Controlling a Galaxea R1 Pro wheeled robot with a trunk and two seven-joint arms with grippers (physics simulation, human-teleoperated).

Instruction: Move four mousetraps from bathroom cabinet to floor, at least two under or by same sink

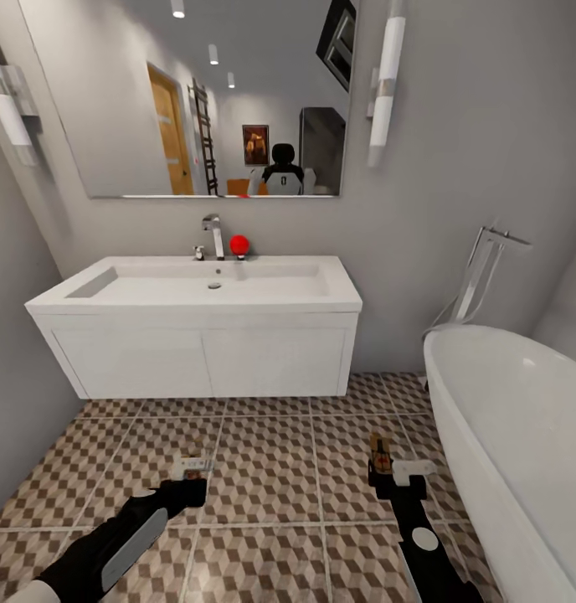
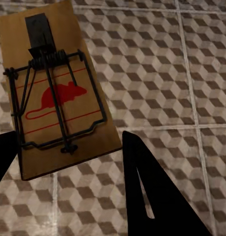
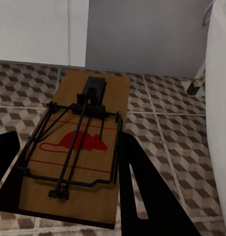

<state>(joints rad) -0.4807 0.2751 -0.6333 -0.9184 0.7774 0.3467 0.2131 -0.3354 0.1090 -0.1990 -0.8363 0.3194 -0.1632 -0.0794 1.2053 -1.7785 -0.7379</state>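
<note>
My left gripper (image 1: pixel 192 484) hangs low over the bathroom floor (image 1: pixel 271 477), shut on a mousetrap (image 1: pixel 192 463). The left wrist view shows that tan board (image 2: pixel 58 88) with its red mouse print and dark wire bar, its near end between my black fingers (image 2: pixel 152 191). My right gripper (image 1: pixel 394 475) is shut on a second mousetrap (image 1: pixel 379 450) beside the tub. That trap (image 3: pixel 78 147) sits between the right fingers (image 3: pixel 142 191). The white sink (image 1: pixel 196 306) on its drawer unit stands just ahead of both. The cabinet is in view.
A white bathtub (image 1: pixel 514 419) with a chrome floor faucet (image 1: pixel 482 272) fills the right side, close to my right arm. Grey walls close in at left and behind. On the sink rim stand a chrome tap (image 1: pixel 213 234) and a red ball (image 1: pixel 239 244).
</note>
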